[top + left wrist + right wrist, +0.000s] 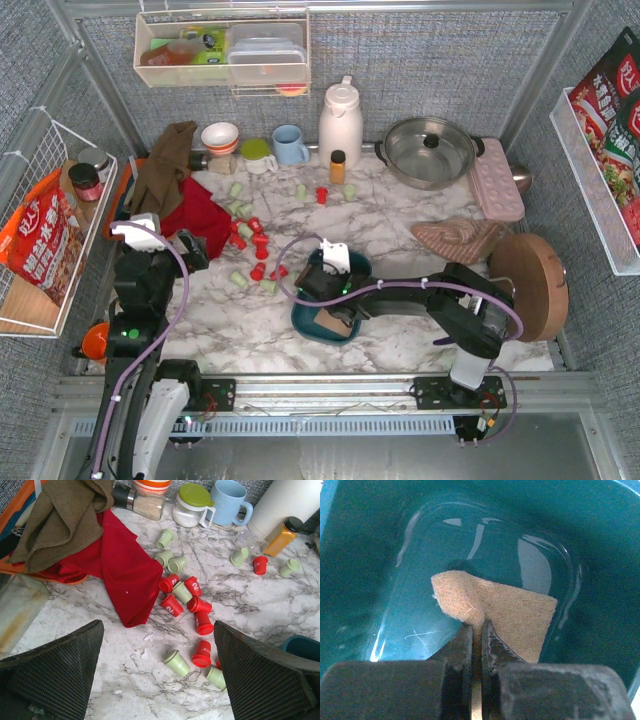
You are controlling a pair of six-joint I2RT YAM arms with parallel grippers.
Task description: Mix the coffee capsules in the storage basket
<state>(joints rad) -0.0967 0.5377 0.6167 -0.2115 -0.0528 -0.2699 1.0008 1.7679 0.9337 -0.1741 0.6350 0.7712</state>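
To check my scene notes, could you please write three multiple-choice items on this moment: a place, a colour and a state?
1. Where do the coffee capsules lie?
A) in the steel pot
B) scattered on the marble table
C) on the wooden board

2. What colour is the mug beside the white jug?
A) black
B) yellow
C) light blue

3. How is the right end effector?
A) shut on the tan fibre pad
B) wide open
C) out of view

Answers:
1. B, the red and green pods lie loose on the marble.
2. C, the top view shows a pale blue mug.
3. A, its fingers pinch the pad's edge inside the teal storage basket.
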